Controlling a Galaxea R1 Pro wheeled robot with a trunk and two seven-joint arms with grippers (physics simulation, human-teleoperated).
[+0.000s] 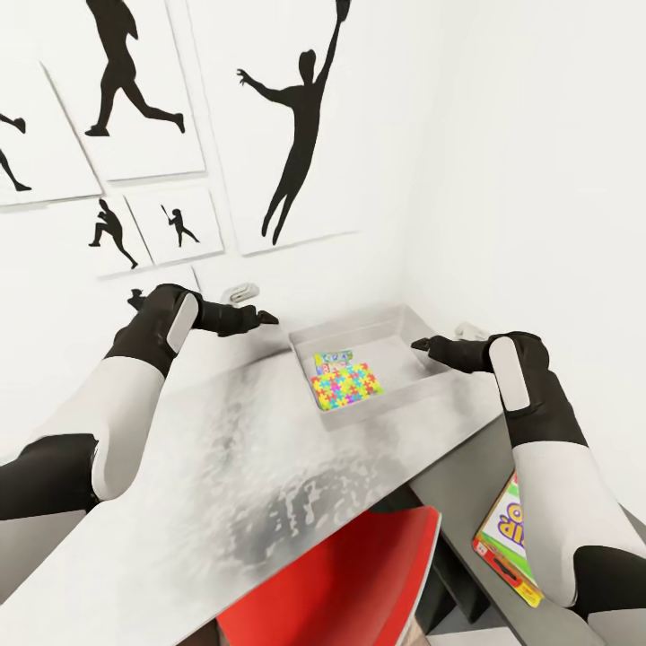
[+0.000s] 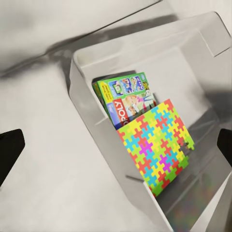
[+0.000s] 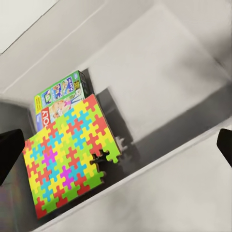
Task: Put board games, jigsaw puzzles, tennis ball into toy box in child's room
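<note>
Jigsaw puzzle, the box with the lid of bright interlocking pieces: lying inside the toy box, in the part nearest the robot's left, apparently leaning on the box behind it. In the left wrist view the jigsaw puzzle is propped against the box behind it; in the right wrist view the jigsaw puzzle covers part of that box.

Behind it: a green box with partial lettering reading "POLY", inside the bin. The same green lettered box is seen from the other side.

Left gripper: held above the table, just to the left of the toy box's rim, well clear of the puzzle. Its dark fingertips sit wide apart at the frame edges with nothing between them; fingers released.

Right gripper: held over the right-hand part of the toy box, apart from the puzzle. Its fingertips are likewise spread wide and empty.

Surroundings: one colourful game box lies on the darker desk section beside the right arm. A red chair stands under the table edge. Black silhouette posters hang on the white wall.
</note>
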